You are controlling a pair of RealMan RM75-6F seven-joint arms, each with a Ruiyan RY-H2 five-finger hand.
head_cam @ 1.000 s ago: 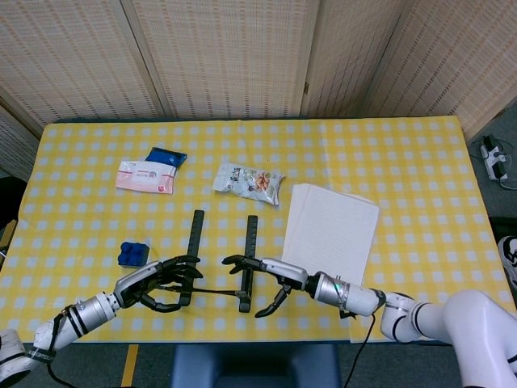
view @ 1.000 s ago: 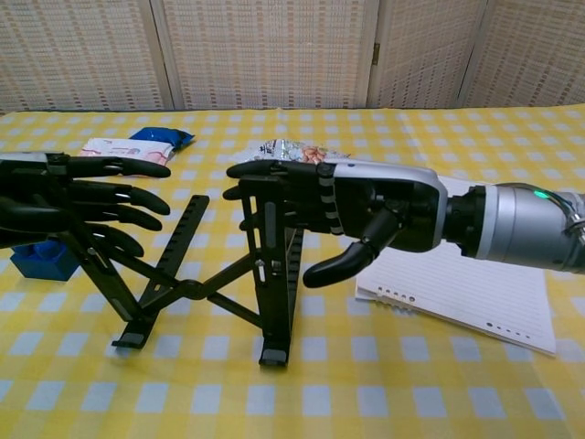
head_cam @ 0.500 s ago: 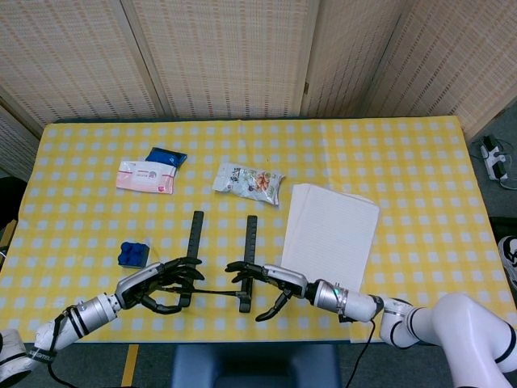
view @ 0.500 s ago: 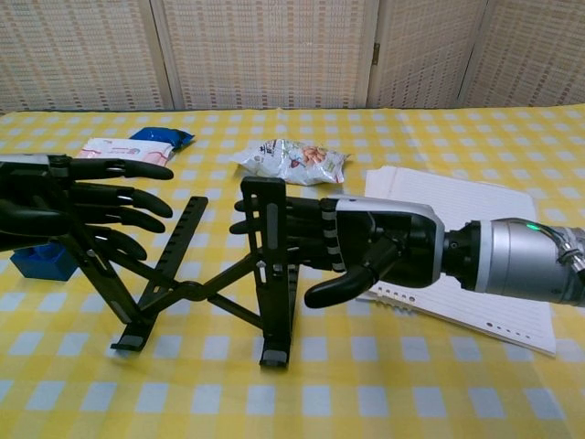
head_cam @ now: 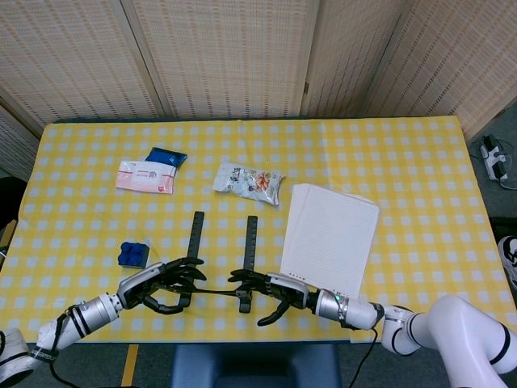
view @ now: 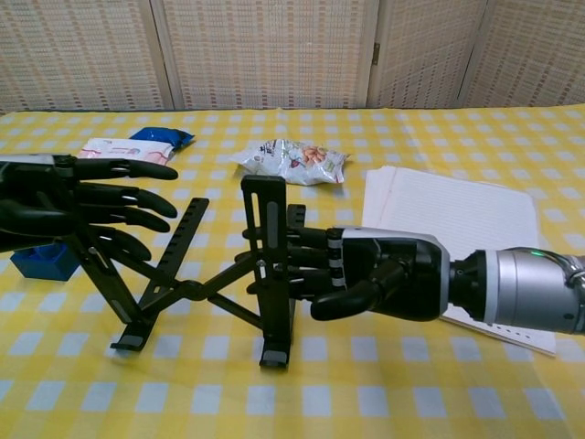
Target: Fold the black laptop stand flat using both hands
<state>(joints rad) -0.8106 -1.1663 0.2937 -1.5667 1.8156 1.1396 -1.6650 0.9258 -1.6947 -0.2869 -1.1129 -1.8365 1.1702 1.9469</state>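
Two hands attend one black laptop stand [view: 219, 283], which stands unfolded near the front edge of the table [head_cam: 404, 153], its two slotted rails raised and joined low down by crossed struts.

Right hand [view: 379, 279]: lower and nearer the front edge than a second ago, when it hovered level with the top of the right rail. Its fingers [view: 292, 265] now reach the rail at mid-height and its thumb stands out wide of them, toward the front edge; whether they actually clasp the rail cannot be told from either view.

Left hand [view: 64, 206]: unchanged in place, fingers [view: 137, 194] spread and extended beside the left rail; contact not confirmed.

Bearing on the task: the stand's spread is as it was, so no folding has begun. The right hand appears to be settling into a pushing position, and the likely next step is to press the rails toward each other.

Materials:
- Stand: matte black, rigid flat bars with small turned-up lips at the feet.
- Tablecloth: yellow-and-white check, smooth.
- Lined paper sheets [head_cam: 331, 230]: white, thin, stacked right of the stand.
- Snack packet [head_cam: 248, 181]: crinkled glossy foil.
- Tissue pack [head_cam: 146, 176]: soft, pink-white.
- Blue pouch [head_cam: 166, 156]: behind it.
- Blue block [head_cam: 132, 254]: small, studded, toward the left edge.
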